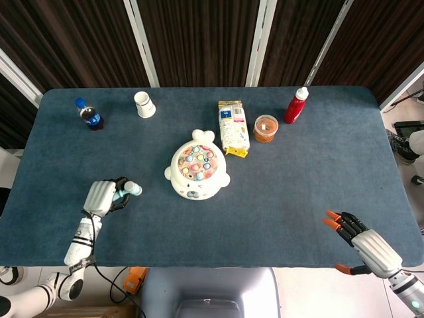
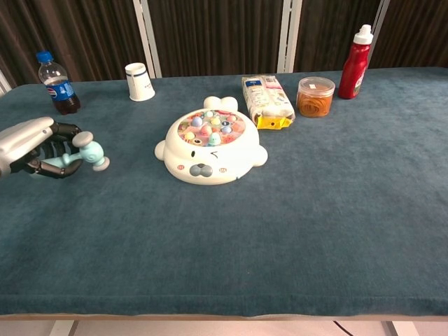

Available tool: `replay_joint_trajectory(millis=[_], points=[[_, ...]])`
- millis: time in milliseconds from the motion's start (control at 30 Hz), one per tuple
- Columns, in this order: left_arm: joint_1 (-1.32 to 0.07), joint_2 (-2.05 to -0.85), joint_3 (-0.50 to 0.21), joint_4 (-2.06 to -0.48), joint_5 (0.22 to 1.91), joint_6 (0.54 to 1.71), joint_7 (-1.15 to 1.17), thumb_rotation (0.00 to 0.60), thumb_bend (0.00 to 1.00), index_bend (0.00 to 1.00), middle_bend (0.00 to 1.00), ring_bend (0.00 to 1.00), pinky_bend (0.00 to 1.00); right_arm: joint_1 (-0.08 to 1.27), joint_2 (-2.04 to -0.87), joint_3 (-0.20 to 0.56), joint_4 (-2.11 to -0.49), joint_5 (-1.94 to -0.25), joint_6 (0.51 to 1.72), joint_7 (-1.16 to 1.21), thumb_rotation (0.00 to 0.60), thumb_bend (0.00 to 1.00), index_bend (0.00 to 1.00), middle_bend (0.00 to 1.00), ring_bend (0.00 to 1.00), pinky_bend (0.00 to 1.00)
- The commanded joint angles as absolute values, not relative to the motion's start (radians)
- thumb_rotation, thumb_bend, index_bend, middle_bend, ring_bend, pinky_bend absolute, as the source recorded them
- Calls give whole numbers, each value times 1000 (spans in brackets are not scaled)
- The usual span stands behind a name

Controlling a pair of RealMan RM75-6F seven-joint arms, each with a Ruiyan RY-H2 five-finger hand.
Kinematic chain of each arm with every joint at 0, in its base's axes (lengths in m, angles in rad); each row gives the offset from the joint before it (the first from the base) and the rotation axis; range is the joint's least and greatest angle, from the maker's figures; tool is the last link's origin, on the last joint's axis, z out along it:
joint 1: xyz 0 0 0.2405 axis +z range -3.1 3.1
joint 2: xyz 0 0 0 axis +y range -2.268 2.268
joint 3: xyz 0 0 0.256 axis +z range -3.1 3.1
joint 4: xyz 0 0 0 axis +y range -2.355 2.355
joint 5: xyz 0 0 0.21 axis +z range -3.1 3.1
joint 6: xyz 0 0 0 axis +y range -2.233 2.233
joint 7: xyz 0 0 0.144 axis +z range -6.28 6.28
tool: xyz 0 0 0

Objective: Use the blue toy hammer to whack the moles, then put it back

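The blue toy hammer (image 1: 126, 190) (image 2: 85, 152) is held by my left hand (image 1: 101, 197) (image 2: 31, 145), low over the table at the front left, well left of the toy. Its head points right. The white mole toy (image 1: 197, 171) (image 2: 210, 147) with several coloured moles sits at the table's middle. My right hand (image 1: 361, 240) hovers at the front right edge with its orange-tipped fingers spread and nothing in it; only the head view shows it.
A cola bottle (image 1: 88, 114) (image 2: 59, 80) and white cup (image 1: 144, 104) (image 2: 140, 82) stand at the back left. Behind the toy lie a snack packet (image 1: 233, 127) (image 2: 267, 100), an orange-filled jar (image 1: 265, 128) (image 2: 316, 96) and a red bottle (image 1: 296, 105) (image 2: 355, 62).
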State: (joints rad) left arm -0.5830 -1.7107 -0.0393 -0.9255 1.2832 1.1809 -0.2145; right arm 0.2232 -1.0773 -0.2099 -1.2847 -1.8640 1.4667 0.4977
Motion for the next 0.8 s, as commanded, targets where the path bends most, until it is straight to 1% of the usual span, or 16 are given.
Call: replay_joint_trajectory(millis=[33, 100, 267, 367, 433, 500, 667, 800], points=[[-563, -1745, -8, -827, 1344, 1135, -311, 600, 700, 654, 857, 581, 477, 225, -1077, -209, -1287, -1861, 1462, 496, 600, 88, 0, 0, 0, 32], [-556, -1767, -14, -788, 1347, 1133, -320, 600, 695, 639, 847, 563, 444, 227, -1077, -209, -1289, -1860, 1458, 495, 600, 88, 0, 0, 0, 33], [-552, -1803, -28, -733, 1362, 1130, -334, 600, 696, 637, 835, 548, 399, 231, -1076, -209, -1292, -1859, 1453, 493, 600, 88, 0, 0, 0, 33], [-553, -1810, -35, -724, 1369, 1129, -324, 600, 668, 592, 757, 476, 353, 231, -1075, -209, -1293, -1859, 1454, 494, 600, 88, 0, 0, 0, 32], [-552, -1809, -37, -728, 1377, 1127, -329, 600, 629, 529, 672, 398, 310, 232, -1075, -209, -1292, -1858, 1454, 496, 600, 88, 0, 0, 0, 33], [-551, -1810, -43, -731, 1380, 1127, -332, 600, 615, 497, 631, 361, 282, 231, -1075, -209, -1291, -1858, 1456, 498, 600, 88, 0, 0, 0, 33], [-547, -1812, -45, -730, 1391, 1119, -326, 600, 597, 452, 590, 321, 237, 229, -1074, -209, -1290, -1857, 1461, 499, 600, 88, 0, 0, 0, 32], [-546, -1802, -44, -747, 1394, 1090, -319, 600, 569, 371, 517, 269, 209, 229, -1074, -208, -1290, -1855, 1462, 500, 600, 88, 0, 0, 0, 33]])
